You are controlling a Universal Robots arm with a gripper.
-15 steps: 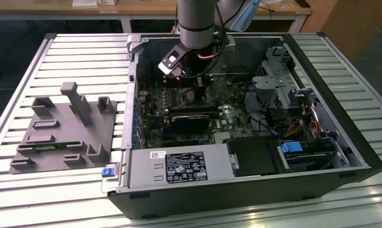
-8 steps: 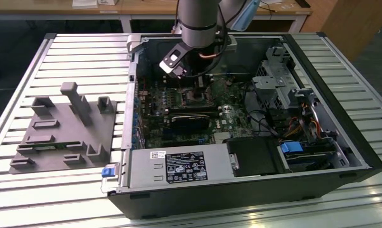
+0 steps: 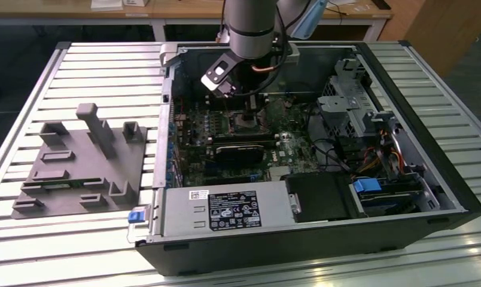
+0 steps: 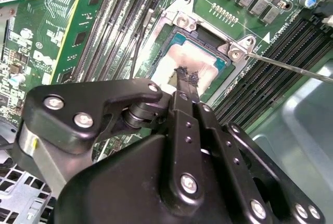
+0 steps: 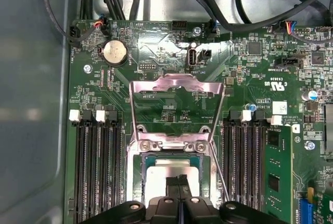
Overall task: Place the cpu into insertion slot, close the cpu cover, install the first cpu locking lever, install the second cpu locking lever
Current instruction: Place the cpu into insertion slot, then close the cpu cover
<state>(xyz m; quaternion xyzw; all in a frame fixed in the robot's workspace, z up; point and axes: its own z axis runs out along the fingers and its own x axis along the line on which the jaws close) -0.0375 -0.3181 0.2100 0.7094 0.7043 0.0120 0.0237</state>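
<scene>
In the exterior view my gripper point(image 3: 252, 110) reaches down into the open computer case point(image 3: 304, 239), right over the insertion slot point(image 3: 244, 122). In both wrist views the pale silver cpu point(image 4: 171, 60) point(image 5: 164, 172) lies flat inside the insertion slot's silver rim point(image 4: 182, 21) point(image 5: 136, 177). The gripper point(image 4: 186, 75) point(image 5: 179, 178) is shut, its two black fingers pressed together with the tips on the cpu's face. The cpu cover point(image 5: 177, 82) is swung back, lying open over the green board. A thin locking lever point(image 4: 291, 66) point(image 5: 219, 169) sticks out free beside the slot.
Long black memory slots point(image 5: 99, 172) flank the socket on both sides. A black card point(image 3: 240, 152), the power supply point(image 3: 224, 209), cables point(image 3: 344, 155) and a drive cage point(image 3: 344, 101) crowd the case. A grey fixture point(image 3: 81, 161) sits on the slatted table at the exterior view's left.
</scene>
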